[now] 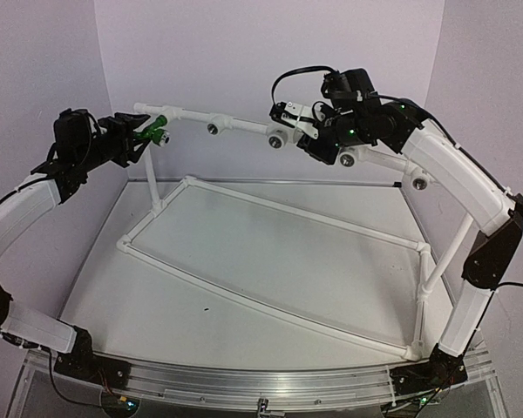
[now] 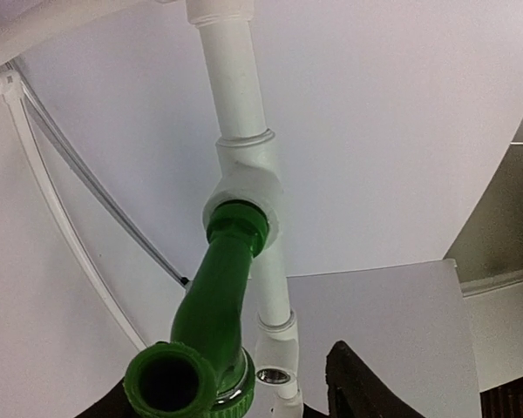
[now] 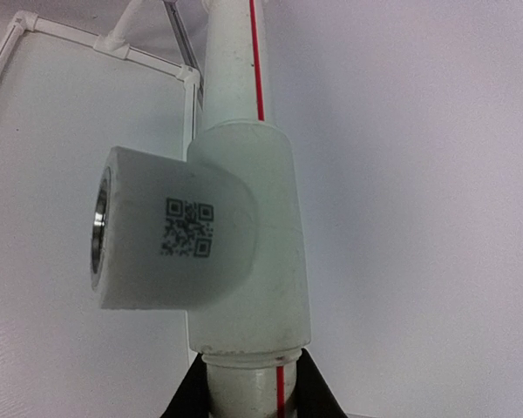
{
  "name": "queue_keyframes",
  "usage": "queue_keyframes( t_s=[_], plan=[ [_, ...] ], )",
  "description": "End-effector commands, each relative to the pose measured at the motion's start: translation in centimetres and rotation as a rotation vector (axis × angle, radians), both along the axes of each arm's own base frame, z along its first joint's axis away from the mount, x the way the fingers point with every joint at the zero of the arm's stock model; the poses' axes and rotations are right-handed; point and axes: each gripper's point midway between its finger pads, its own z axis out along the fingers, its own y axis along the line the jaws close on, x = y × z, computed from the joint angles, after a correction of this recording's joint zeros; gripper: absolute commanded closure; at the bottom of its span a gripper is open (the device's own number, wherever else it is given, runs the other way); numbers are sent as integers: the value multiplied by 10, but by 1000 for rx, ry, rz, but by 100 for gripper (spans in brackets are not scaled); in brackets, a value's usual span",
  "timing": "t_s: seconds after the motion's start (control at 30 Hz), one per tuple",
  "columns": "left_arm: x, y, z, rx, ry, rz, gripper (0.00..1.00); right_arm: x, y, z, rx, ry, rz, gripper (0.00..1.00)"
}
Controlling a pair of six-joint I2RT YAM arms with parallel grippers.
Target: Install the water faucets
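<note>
Twist hard and the whole pipe frame [image 1: 261, 299] may rock on the table [image 1: 288, 252]. Only your right jaws [image 3: 248, 394] steady it, clamped on the top rail [image 3: 240, 87] under a bare tee [image 3: 244, 226]. Your left jaws [image 2: 231, 396] stand partly open round the green faucet [image 2: 213, 305], with a gap on one side. The faucet sits in the end tee [image 2: 248, 174], so closing off-centre could cock its thread.
</note>
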Motion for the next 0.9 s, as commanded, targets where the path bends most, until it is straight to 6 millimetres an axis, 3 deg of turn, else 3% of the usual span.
queue_keyframes(
  t_s=[0.0,0.23,0.33,0.63,0.87],
  plan=[
    [4,-4,20,154,-97,-5,45,7,2,-7,111,65,-107,100],
    [10,1,17,348,-157,20,72,6,-1,-7,103,61,-108,100],
    [10,5,15,467,-204,27,78,4,-2,-6,104,60,-108,100],
    [14,12,3,982,-403,3,82,0,-6,-4,105,59,-107,100],
    [2,2,-8,1505,-697,-87,78,-1,-9,-4,100,57,-111,100]
  ],
)
